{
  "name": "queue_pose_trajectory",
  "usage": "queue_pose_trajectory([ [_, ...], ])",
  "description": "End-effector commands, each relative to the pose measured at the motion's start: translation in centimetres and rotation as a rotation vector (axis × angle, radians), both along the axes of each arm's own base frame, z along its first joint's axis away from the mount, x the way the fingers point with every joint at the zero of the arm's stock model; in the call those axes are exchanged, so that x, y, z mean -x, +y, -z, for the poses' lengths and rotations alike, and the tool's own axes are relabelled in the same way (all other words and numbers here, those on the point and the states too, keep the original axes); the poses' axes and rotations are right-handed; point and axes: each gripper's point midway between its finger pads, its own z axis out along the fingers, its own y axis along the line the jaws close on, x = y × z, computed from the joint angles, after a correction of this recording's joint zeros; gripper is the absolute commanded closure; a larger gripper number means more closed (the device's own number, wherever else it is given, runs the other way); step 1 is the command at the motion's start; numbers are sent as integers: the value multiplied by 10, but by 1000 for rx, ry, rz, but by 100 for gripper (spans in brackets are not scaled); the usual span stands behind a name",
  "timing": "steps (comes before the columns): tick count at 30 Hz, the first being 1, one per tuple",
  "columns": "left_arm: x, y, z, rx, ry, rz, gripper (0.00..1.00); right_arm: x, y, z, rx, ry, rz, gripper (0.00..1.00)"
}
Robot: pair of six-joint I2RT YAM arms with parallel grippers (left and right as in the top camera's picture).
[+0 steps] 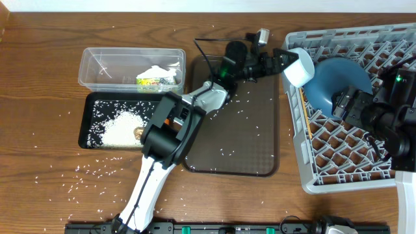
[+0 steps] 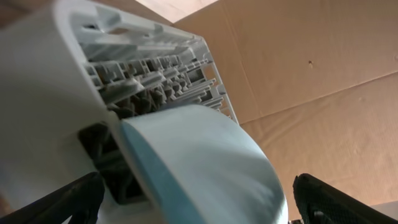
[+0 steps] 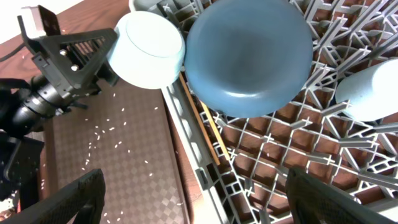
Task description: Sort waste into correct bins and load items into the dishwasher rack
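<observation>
My left gripper (image 1: 285, 57) reaches to the left rim of the grey dishwasher rack (image 1: 351, 175). Its fingers are spread wide on either side of a tilted white cup (image 1: 300, 67) with a blue edge (image 2: 205, 162), with small gaps showing at both fingers. The cup also shows in the right wrist view (image 3: 149, 50). The big blue bowl lies upside down in the rack (image 3: 249, 56). Wooden chopsticks (image 3: 208, 124) lie inside the rack's left wall. Another white cup (image 3: 373, 87) sits in the rack. My right gripper (image 1: 339, 104) is open and empty above the rack.
The clear tub (image 1: 130, 65) holds the yellow-green wrapper (image 1: 156, 79). The black tray (image 1: 97, 120) holds a pile of rice (image 1: 123, 127) and a brown lump (image 1: 138, 133). The brown serving tray (image 1: 247, 130) lies between them and the rack. Rice grains are scattered over the table.
</observation>
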Motion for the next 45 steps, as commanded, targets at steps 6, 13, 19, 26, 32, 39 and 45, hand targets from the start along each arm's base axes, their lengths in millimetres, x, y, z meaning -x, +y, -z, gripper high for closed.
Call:
queue_pose_trajectory([
  [6, -15, 26, -33, 11, -117, -6, 2, 0, -2, -1, 10, -3, -5, 14],
  [13, -20, 73, -68, -193, -232, -38, 2, 0, -2, -2, 19, -6, -17, 17],
  [19, 19, 164, -101, -644, -250, -152, 2, 8, 8, -24, 48, -102, -116, 19],
  [26, 118, 307, -156, -1080, -125, -399, 2, 49, 69, -86, 37, -409, -503, 9],
  [32, 199, 377, -195, -1252, -113, -576, 2, 86, 76, -109, 75, -526, -526, 1],
  [39, 251, 392, -230, -1181, -209, -659, 2, 102, 78, -116, 84, -571, -528, 1],
  [45, 275, 399, -246, -1137, -265, -705, 2, 102, 79, -116, 78, -570, -531, 1],
])
